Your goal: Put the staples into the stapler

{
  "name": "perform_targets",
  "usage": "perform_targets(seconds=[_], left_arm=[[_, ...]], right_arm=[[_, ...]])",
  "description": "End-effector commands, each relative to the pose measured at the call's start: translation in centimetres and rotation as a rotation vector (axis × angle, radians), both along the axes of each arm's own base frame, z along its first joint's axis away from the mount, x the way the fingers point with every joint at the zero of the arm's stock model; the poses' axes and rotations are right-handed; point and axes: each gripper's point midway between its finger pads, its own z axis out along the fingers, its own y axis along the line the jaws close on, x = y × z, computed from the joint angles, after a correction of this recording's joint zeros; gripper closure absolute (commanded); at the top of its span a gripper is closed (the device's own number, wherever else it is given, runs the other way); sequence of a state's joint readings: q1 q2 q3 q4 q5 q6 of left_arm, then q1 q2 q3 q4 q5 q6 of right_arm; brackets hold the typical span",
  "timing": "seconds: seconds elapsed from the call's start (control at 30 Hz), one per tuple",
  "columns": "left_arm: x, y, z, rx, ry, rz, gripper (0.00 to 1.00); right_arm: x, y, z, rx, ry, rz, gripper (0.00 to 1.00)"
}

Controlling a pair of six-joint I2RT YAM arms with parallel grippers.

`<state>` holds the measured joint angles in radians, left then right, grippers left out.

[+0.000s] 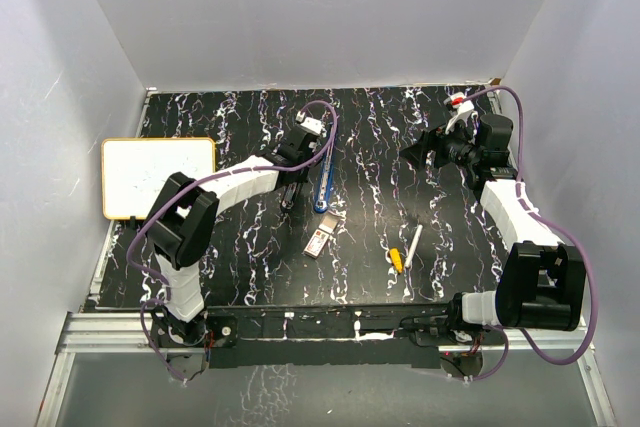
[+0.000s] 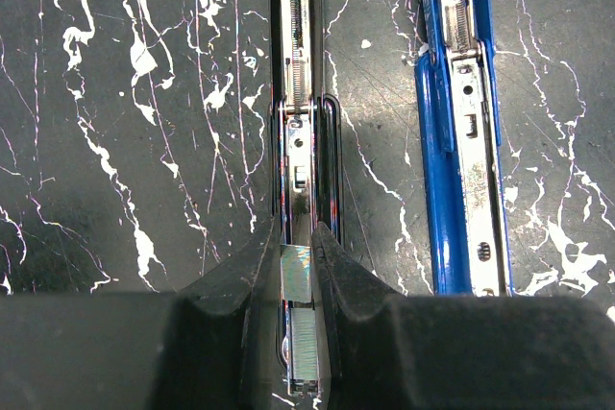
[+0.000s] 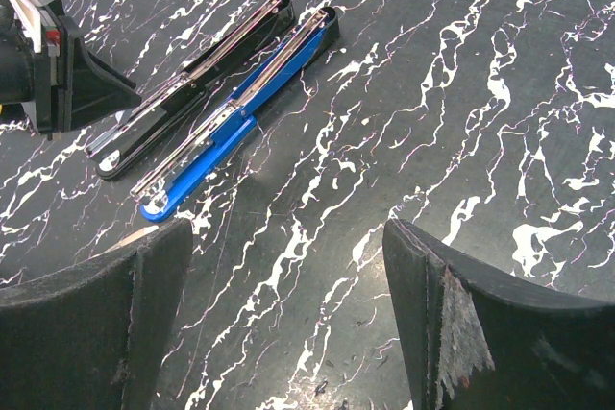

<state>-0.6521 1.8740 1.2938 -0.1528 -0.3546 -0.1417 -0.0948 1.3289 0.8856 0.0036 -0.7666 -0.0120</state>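
At lower centre of the left wrist view, the left gripper (image 2: 296,240) pinches a silvery staple strip (image 2: 296,276) over the open black stapler (image 2: 300,132). The staples box (image 1: 318,242) lies mid-frame from above; the right gripper (image 3: 288,276) gapes wide.

Left stapler (image 2: 300,141) and right stapler (image 2: 461,141) lie opened flat, side by side, mid-table (image 1: 230,267); staple strip (image 2: 296,271) on left stapler's rail; staple box (image 1: 319,240) just before them; pen (image 1: 412,246) right of box; whiteboard (image 1: 158,177) at left edge.
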Motion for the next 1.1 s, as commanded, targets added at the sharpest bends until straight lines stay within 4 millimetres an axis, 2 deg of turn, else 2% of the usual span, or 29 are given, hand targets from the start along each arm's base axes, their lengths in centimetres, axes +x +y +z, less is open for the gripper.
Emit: perform_targets(seconds=[0.0, 1.07], left_arm=[[0.05, -0.31, 0.43, -0.013, -0.012, 0.0, 1.0], [-0.05, -0.42, -0.23, -0.008, 0.007, -0.004, 1.0]], right_arm=[[0.29, -0.1, 1.09, 0.002, -0.055, 0.004, 0.17], [0.28, -0.21, 1.19, 0.004, -0.057, 0.004, 0.17]])
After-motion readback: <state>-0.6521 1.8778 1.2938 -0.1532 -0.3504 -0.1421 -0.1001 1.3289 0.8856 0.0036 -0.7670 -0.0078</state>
